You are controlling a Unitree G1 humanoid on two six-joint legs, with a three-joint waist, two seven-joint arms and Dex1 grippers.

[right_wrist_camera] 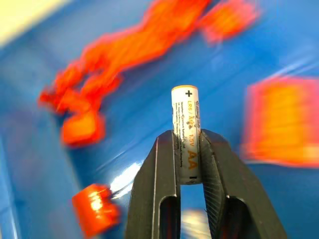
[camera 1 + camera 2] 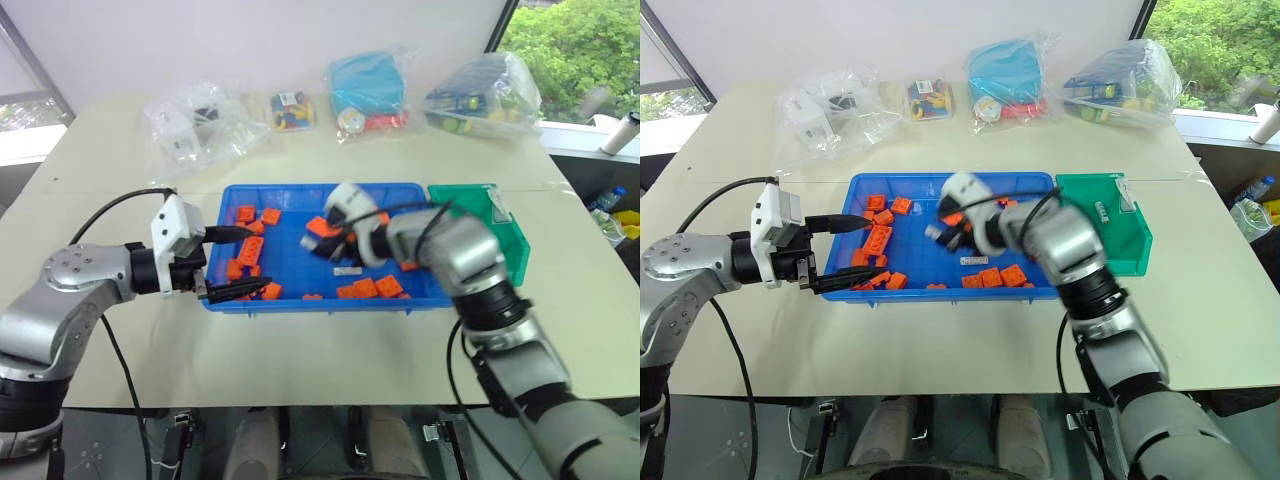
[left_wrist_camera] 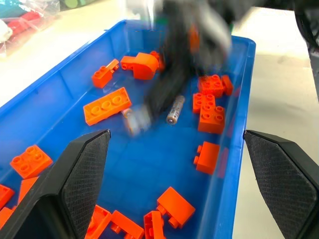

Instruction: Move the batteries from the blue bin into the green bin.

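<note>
The blue bin (image 2: 300, 190) lies mid-table, strewn with orange blocks (image 2: 366, 288). My right gripper (image 1: 185, 142) is shut on a white AA battery (image 1: 185, 134), held upright above the bin's floor. A second battery (image 3: 175, 109) lies loose on the bin's floor among the blocks. The green bin (image 2: 1132, 250) stands against the blue bin's right end, with a small silvery battery (image 2: 1101, 210) inside it. My left gripper (image 2: 245, 262) hangs open at the blue bin's left end with nothing between its fingers.
Clear plastic bags of parts line the table's far side: a white one (image 2: 195, 125), a small one with coloured pieces (image 2: 292, 110), one with a teal box (image 2: 368, 88) and one at the far right (image 2: 485, 95).
</note>
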